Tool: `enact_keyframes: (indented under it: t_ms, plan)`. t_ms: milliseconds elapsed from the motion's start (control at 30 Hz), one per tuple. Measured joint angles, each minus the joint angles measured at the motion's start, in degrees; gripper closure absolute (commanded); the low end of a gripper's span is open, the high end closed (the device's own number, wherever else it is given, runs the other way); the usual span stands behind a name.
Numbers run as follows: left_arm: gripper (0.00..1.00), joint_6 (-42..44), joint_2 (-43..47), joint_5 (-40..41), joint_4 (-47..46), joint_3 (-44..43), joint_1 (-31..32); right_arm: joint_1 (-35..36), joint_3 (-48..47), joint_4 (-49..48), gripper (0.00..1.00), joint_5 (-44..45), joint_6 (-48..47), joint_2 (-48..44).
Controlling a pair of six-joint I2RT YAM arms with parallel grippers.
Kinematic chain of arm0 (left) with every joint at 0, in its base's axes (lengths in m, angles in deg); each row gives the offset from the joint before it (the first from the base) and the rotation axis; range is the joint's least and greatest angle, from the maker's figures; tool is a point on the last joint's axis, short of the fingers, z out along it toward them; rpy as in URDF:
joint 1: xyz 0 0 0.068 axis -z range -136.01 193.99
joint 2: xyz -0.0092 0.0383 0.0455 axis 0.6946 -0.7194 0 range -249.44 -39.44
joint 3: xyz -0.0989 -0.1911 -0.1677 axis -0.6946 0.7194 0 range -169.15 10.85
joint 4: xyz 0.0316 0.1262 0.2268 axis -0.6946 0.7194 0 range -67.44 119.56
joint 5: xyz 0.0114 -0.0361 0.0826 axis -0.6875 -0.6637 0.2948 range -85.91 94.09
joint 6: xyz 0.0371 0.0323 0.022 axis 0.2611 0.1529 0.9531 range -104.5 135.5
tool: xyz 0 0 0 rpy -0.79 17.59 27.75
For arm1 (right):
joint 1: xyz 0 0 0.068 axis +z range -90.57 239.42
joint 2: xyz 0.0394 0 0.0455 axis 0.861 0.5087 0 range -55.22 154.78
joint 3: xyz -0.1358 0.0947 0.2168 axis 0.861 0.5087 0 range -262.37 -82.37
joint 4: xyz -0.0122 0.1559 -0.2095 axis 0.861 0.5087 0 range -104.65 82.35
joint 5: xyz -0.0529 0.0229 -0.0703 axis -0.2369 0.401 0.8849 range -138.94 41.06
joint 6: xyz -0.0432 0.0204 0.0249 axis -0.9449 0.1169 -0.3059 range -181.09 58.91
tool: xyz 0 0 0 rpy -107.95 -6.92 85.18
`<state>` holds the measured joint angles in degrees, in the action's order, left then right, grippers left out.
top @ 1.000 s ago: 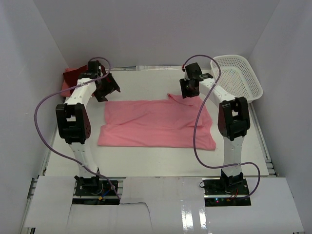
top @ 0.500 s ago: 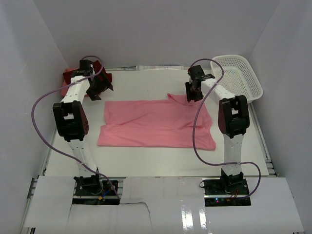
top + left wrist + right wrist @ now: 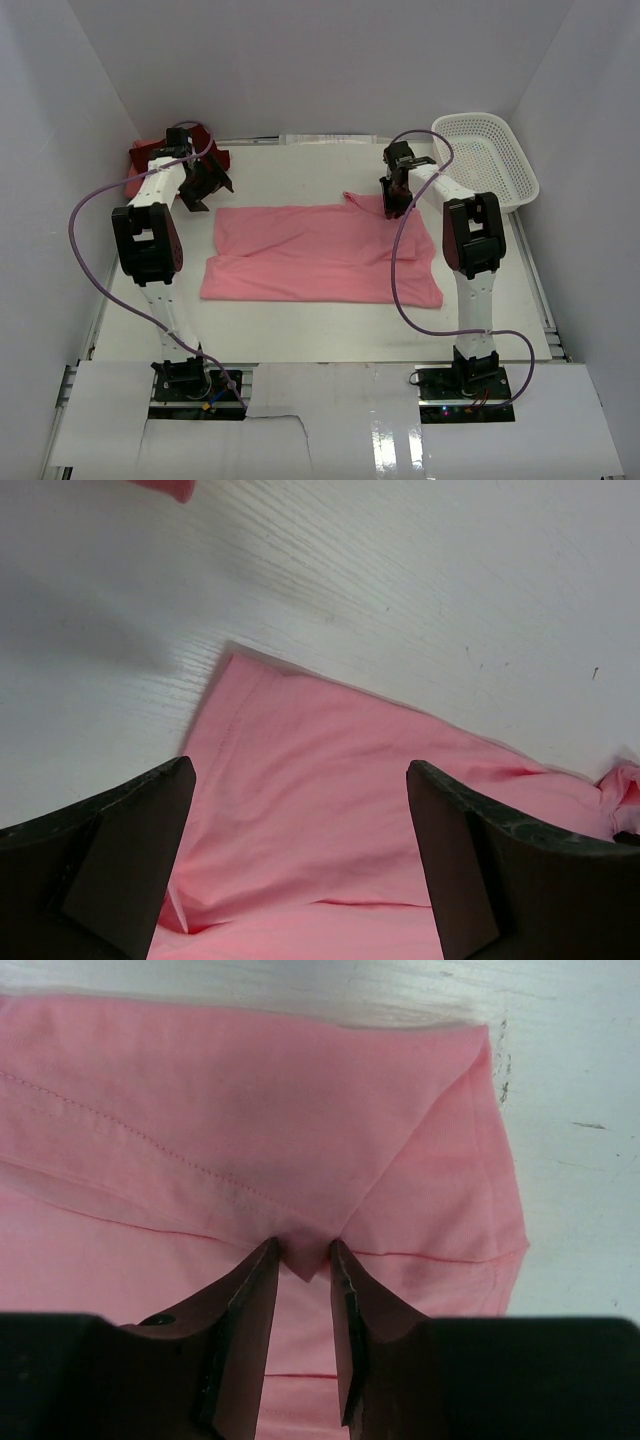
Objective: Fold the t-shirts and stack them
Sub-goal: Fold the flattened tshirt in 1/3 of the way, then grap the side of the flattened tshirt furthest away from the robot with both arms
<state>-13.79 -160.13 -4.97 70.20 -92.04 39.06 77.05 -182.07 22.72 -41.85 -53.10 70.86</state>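
A salmon pink t-shirt (image 3: 320,255) lies spread flat in the middle of the table. My right gripper (image 3: 391,204) is down on its far right corner. In the right wrist view it (image 3: 303,1258) is closing on a small fold of the shirt (image 3: 200,1110). My left gripper (image 3: 204,190) is open and empty, hovering just past the shirt's far left corner. In the left wrist view its fingers (image 3: 120,865) frame the shirt (image 3: 330,800). A dark maroon t-shirt (image 3: 142,155) lies bunched at the far left corner, with a strip of pink cloth (image 3: 129,186) beside it.
A white mesh basket (image 3: 520,175) stands at the far right corner, close to the right arm. White walls close in the table on the left, back and right. Purple cables loop from both arms.
My right gripper came down onto the shirt's far right corner and is closing on a fold. My left gripper shifted left, towards the maroon shirt, still open.
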Motion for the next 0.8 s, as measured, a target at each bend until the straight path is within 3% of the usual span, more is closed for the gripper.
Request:
enact_keyframes:
  t_ms: [133, 300, 433, 500, 533, 600, 733, 800]
  plan:
    - [0.02, 0.1, 0.0, 0.0, 0.1, 0.0, 0.0, 0.0, 0.0, 0.0, 0.71, -0.2, 0.2, 0.2]
    - [0.02, 0.2, 0.0, 0.0, 0.1, 0.0, 0.0, 0.0, 0.0, -0.1, 0.92, -0.2, 0.3, 0.2]
    - [0.02, 0.3, 0.0, 0.0, 0.1, 0.0, 0.0, 0.0, -0.3, 0.0, 0.92, -0.2, 0.4, 0.2]
    - [0.02, 0.4, 0.0, 0.0, 0.2, 0.0, 0.0, 0.0, -0.4, 0.0, 0.86, -0.2, 0.3, 0.2]
    - [0.02, 0.4, 0.0, 0.0, 0.2, 0.0, 0.0, 0.0, -0.7, 0.2, 0.78, -0.2, 0.3, 0.2]
    - [0.02, 0.4, 0.0, 0.0, 0.2, 0.0, 0.0, 0.0, -1.5, 0.3, 0.75, -0.1, 0.1, 0.2]
    - [0.02, 0.4, 0.0, 0.0, 0.2, 0.0, 0.0, 0.0, -3.2, 0.4, 0.72, 0.1, -0.6, 0.2]
    - [0.02, 0.4, 0.0, 0.0, 0.2, 0.0, 0.0, 0.0, -3.4, 0.4, 0.77, 0.1, -0.7, 0.2]
